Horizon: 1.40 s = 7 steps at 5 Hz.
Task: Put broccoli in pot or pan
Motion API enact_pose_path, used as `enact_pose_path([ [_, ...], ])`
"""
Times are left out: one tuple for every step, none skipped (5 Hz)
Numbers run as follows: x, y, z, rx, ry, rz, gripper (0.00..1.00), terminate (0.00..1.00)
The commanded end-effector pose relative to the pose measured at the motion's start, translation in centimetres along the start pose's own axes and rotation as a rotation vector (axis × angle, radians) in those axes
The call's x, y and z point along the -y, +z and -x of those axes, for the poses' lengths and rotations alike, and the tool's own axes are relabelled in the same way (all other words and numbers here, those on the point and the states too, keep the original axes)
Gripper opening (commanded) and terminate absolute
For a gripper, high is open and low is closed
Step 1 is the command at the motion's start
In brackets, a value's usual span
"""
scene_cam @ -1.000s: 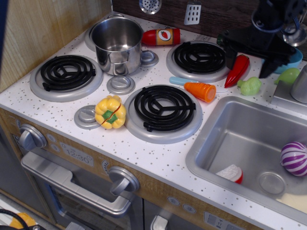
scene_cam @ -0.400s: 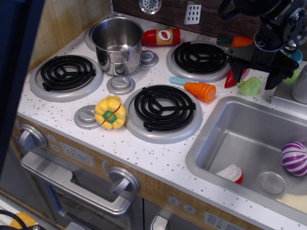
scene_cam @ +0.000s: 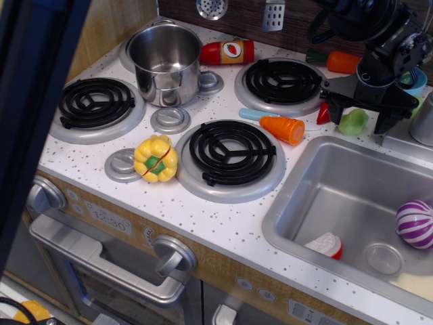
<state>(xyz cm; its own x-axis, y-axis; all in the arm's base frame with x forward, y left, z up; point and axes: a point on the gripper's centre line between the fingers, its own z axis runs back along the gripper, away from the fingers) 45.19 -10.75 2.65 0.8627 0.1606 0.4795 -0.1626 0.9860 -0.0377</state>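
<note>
Straddling the broccoli point(scene_cam: 353, 121) | gripper point(scene_cam: 360, 117) spread open, holding nothing, fingers at its 9 and 3 o'clock | broccoli on counter at sink's 12 o'clock edge | stainless pot point(scene_cam: 166, 64) far toward 9 o'clock

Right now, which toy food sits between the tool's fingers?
The broccoli, pale green, under the tool beside the sink. The carrot lies outside its fingers.

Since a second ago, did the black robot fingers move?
Yes. The black robot fingers came down and now straddle the small pale green knobbly broccoli, beside the steel sink; before they hung higher, to the right of the back-right burner.
</note>
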Motion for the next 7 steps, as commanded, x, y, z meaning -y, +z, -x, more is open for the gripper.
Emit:
enact_pose_path([
  [-0.9, 0.3, -2.1, 0.056, 0.039, 0.038, 1.00, 0.00],
  [-1.5, -0.5, -2.2, 0.061, 0.065, 0.056, 1.00, 0.00],
  [-1.4, -0.5, -2.3, 0.054, 0.081, 0.060, 0.00, 0.00],
  [-1.3, 0.2, -2.4, 0.036, 0.090, 0.056, 0.00, 0.00],
  [-1.5, 3.9, -2.3, -0.036, 0.109, -0.011, 0.00, 0.00],
  [-3.5, 7.8, -1.5, -0.114, 0.118, -0.132, 0.00, 0.00],
  [-6.8, 10.5, 0.2, -0.130, 0.085, -0.246, 0.00, 0.00],
])
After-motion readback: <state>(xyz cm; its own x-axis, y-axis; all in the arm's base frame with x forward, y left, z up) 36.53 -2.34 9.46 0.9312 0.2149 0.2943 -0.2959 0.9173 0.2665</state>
